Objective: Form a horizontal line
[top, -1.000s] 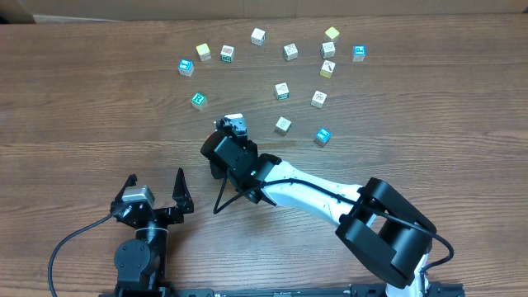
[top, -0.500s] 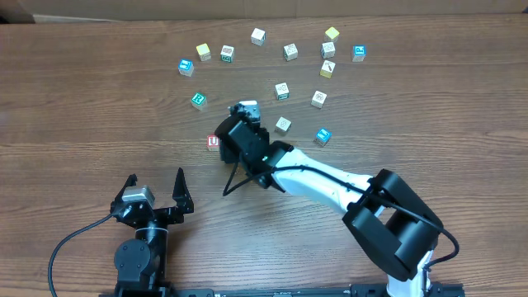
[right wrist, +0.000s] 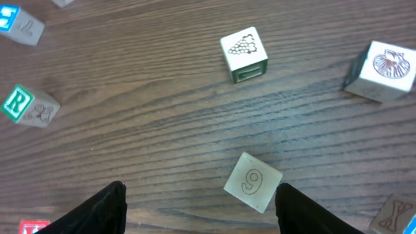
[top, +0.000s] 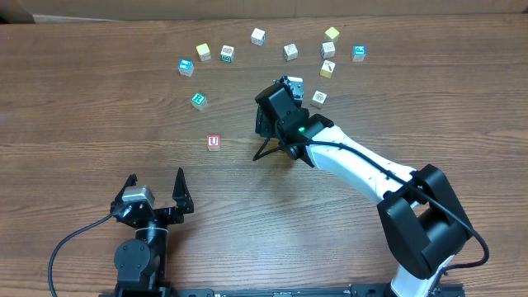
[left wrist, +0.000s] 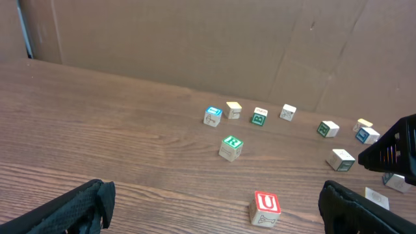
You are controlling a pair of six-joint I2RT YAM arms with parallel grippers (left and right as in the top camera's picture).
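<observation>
Right claw (right wrist: 200,190) hangs over the middle of the table (top: 74,157), jaws apart and clamped on nothing. Its wrist view shows the two fingers (right wrist: 104,208) flanking a pale 9 cube (right wrist: 253,182) that lies on the wood nearer one finger than the other; whether it touches that finger cannot be told. Beyond it a grapes cube (right wrist: 244,55) and a shell cube (right wrist: 383,68) stand apart, with bare wood between all three. Left claw (top: 156,176) hangs high at the near edge, jaws spread wide and empty, pointing toward the far edge. The line is not formed. The U cube (top: 214,142) stands alone on bare wood, left of the right claw and farther out than the left claw. The R cube (top: 198,100) sits farther back and slightly left, well apart from it. The loose cubes (top: 258,36) lie scattered in a rough arc near the far edge, each visible one apart from its neighbours. A cardboard wall (left wrist: 162,39) closes that far edge. Open room: a broad stretch of bare wood runs from the U and R cubes to the table's left edge, and a wide band lies between the U cube and the left claw. The right arm (top: 355,161) crosses the right half on a diagonal from the near right corner, hiding the wood beneath it.
</observation>
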